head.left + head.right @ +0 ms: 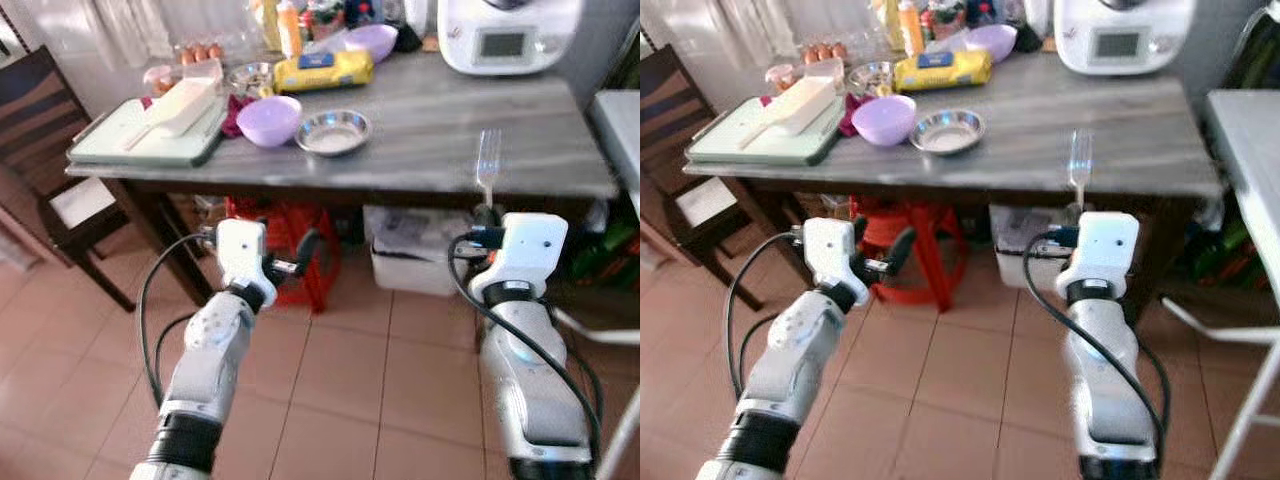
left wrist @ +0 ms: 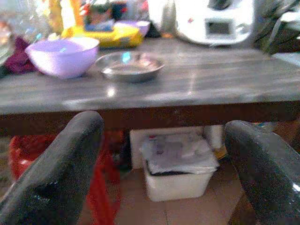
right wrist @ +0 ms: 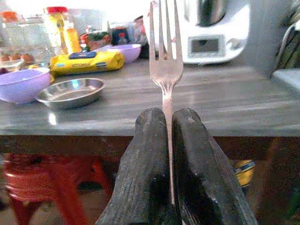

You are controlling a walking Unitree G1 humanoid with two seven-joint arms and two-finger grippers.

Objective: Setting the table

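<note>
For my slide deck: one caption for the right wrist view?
Right gripper clamps a fork level, tines forward, before the grey table.

Right gripper [image 1: 1077, 208] in front of the table [image 1: 1120, 150] front edge, pinching a fork [image 1: 1079, 160], tines forward, level above the edge. Steel bowl [image 1: 947, 131] on the table, ahead and left of it; purple bowl [image 1: 884, 119] just left of that. White appliance [image 1: 1122, 35] at the far side, straight beyond the fork. Left gripper [image 1: 888, 258] lower, well to the left, fingers apart, red stool [image 1: 910, 240] just behind it.
</note>
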